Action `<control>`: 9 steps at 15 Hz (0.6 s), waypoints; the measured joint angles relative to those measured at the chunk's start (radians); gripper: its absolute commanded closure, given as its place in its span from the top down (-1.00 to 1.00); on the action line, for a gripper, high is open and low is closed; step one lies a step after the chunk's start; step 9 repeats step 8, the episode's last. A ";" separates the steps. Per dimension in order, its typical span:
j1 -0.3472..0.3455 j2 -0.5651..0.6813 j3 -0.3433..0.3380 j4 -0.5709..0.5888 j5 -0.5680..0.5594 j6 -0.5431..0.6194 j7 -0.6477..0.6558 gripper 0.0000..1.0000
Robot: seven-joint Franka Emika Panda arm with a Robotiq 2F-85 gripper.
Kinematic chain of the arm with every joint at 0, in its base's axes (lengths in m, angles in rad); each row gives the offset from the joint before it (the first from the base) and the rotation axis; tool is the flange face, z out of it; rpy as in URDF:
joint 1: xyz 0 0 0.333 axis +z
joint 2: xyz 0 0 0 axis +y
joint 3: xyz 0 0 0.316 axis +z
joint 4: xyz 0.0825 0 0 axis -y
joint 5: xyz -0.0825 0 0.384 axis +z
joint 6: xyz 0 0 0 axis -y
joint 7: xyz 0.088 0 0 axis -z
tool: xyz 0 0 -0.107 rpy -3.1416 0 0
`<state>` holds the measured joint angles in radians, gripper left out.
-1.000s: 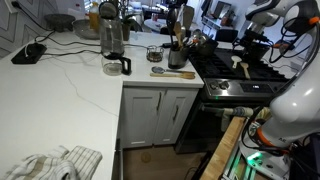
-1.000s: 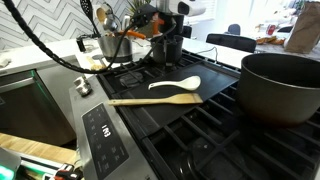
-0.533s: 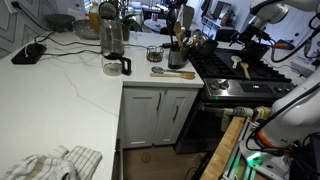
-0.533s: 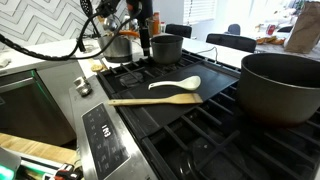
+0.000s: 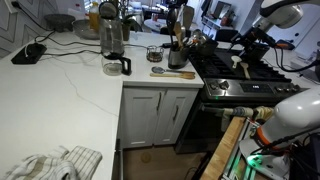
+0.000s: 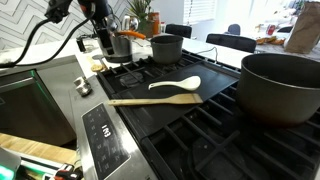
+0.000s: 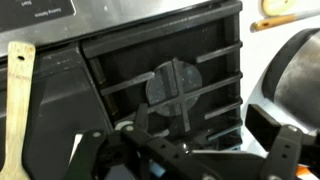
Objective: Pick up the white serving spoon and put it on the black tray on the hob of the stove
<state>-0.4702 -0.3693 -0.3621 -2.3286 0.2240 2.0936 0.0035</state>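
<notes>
Ok, status by cam.

Exterior view from the counter side: wide black-and-steel gas stove (image 5: 235, 90) at right. Black Robotiq gripper (image 5: 252, 42) hangs over the back of it. Too small here to tell jaw state but the spoon can be spotted.

Exterior view close on the stove: white serving spoon (image 6: 176, 85) lies flat on the flat black tray (image 6: 195, 112), which sits on the black cast-iron hob (image 6: 235, 150). Long pale wooden spatula (image 6: 155, 100) is on the same tray just beside the spoon, not touching afaict. Big dark pot (image 6: 280, 85) at right, small dark pot (image 6: 166, 47) at back. Gripper is at back-left, well apart from the spoon, w/ nothing in it.

Wrist view: fingers (image 7: 85, 150) spread apart and empty, looking down on a bare burner grate (image 7: 175, 85). Pale wooden utensil (image 7: 15, 90) at left edge. Spoon mostly hidden by the gripper, just a white sliver showing.

Judgement: spoon is at the goal spot and the tool is empty, so pick + place look done. Nothing left but clearing the arm. Alt read: pick not begun and the spoon merely lies on the tray. Pics can't separate the two.
</notes>
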 measured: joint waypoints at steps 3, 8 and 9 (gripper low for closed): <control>0.018 -0.142 0.006 -0.134 -0.025 -0.016 -0.060 1.00; 0.022 -0.251 0.007 -0.225 -0.047 -0.023 -0.098 1.00; 0.022 -0.251 0.007 -0.225 -0.047 -0.023 -0.098 1.00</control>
